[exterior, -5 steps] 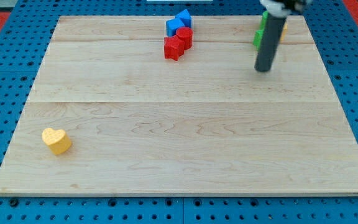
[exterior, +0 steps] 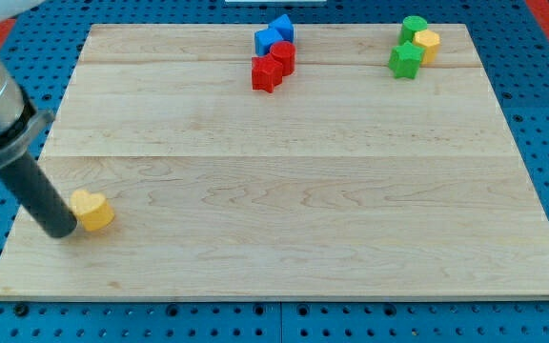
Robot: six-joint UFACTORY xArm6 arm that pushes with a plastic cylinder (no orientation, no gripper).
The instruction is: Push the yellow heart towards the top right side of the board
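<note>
The yellow heart [exterior: 93, 211] lies near the board's bottom left. My tip [exterior: 60, 231] rests on the board just left of the heart and touches its left side. The dark rod rises from there up to the view's left edge. The wooden board [exterior: 284, 191] fills most of the view.
At the top centre two blue blocks [exterior: 274, 36] sit against two red blocks [exterior: 272, 67]. At the top right stand a green cylinder [exterior: 413, 27], a green star-like block [exterior: 404, 60] and a yellow block [exterior: 429, 43]. Blue pegboard surrounds the board.
My tip has moved from the top right, by the green and yellow blocks, to the bottom left beside the yellow heart. The heart has shifted slightly to the right.
</note>
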